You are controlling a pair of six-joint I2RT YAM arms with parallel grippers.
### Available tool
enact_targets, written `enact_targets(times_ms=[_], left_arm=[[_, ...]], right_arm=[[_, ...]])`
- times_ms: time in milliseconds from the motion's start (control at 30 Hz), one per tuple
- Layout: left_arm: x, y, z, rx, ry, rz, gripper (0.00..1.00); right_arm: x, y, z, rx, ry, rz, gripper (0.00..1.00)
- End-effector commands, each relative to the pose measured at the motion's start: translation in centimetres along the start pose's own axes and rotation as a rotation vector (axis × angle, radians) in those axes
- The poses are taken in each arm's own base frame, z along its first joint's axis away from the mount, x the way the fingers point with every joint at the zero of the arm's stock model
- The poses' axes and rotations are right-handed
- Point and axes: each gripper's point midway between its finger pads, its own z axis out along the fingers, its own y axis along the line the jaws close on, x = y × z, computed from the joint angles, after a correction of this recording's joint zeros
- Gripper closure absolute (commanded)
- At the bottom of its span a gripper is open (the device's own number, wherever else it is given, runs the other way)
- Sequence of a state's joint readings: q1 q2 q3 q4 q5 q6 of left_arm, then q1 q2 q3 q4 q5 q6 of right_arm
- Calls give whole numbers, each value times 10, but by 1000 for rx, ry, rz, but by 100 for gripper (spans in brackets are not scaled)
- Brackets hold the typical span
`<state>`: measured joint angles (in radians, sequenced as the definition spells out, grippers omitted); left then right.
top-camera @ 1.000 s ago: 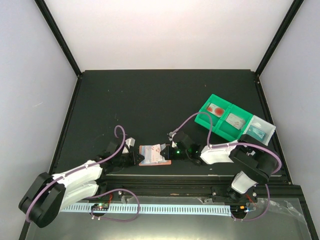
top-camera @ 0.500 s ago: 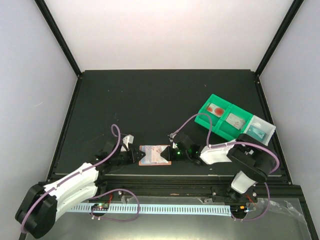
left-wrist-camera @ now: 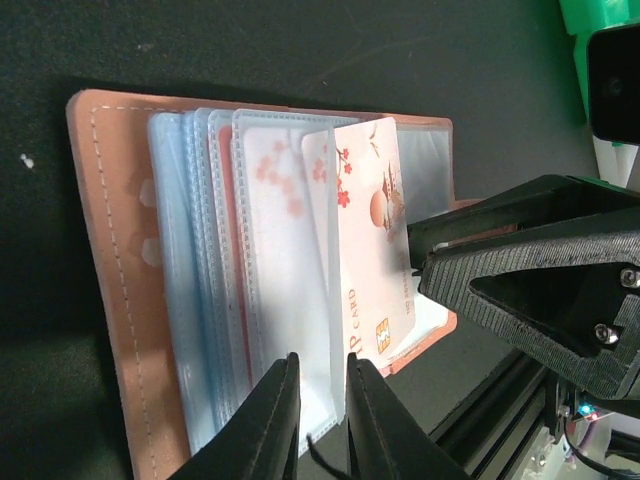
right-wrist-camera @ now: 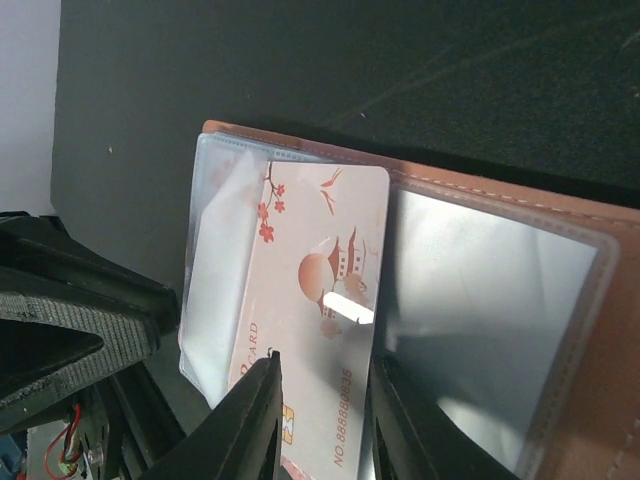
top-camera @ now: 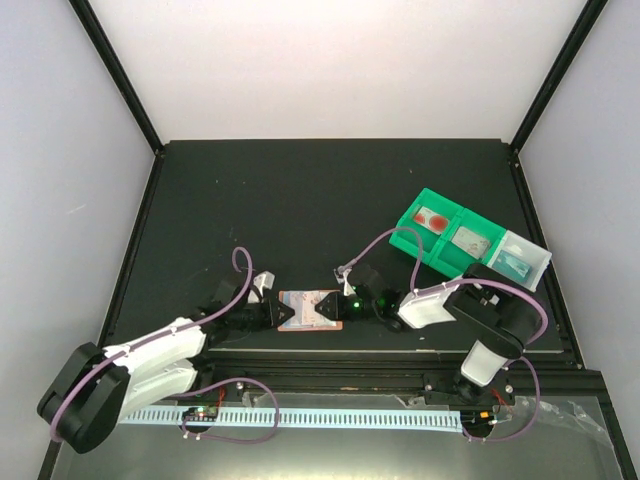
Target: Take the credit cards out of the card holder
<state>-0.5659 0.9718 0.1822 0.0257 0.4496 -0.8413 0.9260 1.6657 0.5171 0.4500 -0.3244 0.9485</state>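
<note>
Jaws of the left gripper (left-wrist-camera: 322, 425), nearly together, pinch a clear sleeve (left-wrist-camera: 320, 335) lifted from the open card holder (left-wrist-camera: 110, 250) at the table's (top-camera: 300, 200) near edge, while the right gripper (right-wrist-camera: 320, 430), slightly parted and gripping nothing, straddles the blossom-printed credit card (right-wrist-camera: 320, 270) partly under that sleeve.

The card holder (top-camera: 300, 306) lies at the table's (top-camera: 300, 200) near edge, a card (left-wrist-camera: 366, 220) in it — bins (top-camera: 440, 236) behind, rightward.

Black fingers (left-wrist-camera: 275, 420), seemingly purple cables (top-camera: 237, 252)
</note>
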Motion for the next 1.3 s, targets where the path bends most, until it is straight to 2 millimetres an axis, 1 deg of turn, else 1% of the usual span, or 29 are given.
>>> enact_targets(times_ms=[0,100,200,367,433,500,567,667,700,833,933,1000,1100,1267], left_arm=[[-13,-23,1,69,-27,52,84],[-16,-28,1,79,-32,64,85],[-18,-29,3,74,-28,72,86],[-13,-21,12,54,2,55,87],[-10,-13,15,28,9,40,87],[-7,-5,16,1,13,25,87],[-5,1,17,-14,14,14,87],[-4,5,17,-26,10,5,87],[-3,5,17,-27,10,4,87],[-4,4,16,-23,4,-9,83],[-6,0,14,-11,-4,-5,76],[-7,-2,13,-9,-6,-2,74],[-6,-5,12,3,1,0,75],[-4,-6,13,10,15,11,80]], right_arm=[[8,-15,3,30,29,25,72],[8,-16,2,29,24,24,73],[7,-16,2,23,23,25,73],[8,-13,6,1,33,28,73],[8,-13,5,0,31,29,75],[7,-13,4,-2,26,28,79],[5,-12,1,-7,18,25,85],[1,-11,-3,-13,1,20,97],[0,-11,-5,-13,-4,22,99],[-1,-9,-13,-19,-22,21,99],[-2,-8,-17,-18,-29,14,99],[-2,-6,-18,-24,-31,13,99],[-1,-3,-19,-45,-31,15,99],[2,3,-16,-86,-7,16,99]])
